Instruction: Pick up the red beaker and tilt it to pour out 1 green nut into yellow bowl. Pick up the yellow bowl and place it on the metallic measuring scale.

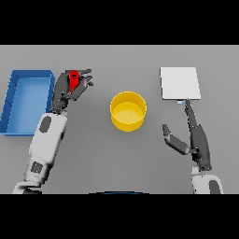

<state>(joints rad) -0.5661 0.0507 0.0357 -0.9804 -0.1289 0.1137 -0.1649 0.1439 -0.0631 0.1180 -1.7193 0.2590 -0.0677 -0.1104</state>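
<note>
The red beaker sits at the table's left, just right of the blue bin, with my left hand curled round it so that only part of the red shows. No green nut is visible. The yellow bowl stands upright in the middle of the table, to the right of that hand and apart from it. The metallic measuring scale is a flat light-grey plate at the back right. My right hand rests open below the scale, its longest finger pointing up at the scale's front edge.
A blue rectangular bin lies along the left edge, right beside my left arm. The grey table stretches between the bowl and the front edge.
</note>
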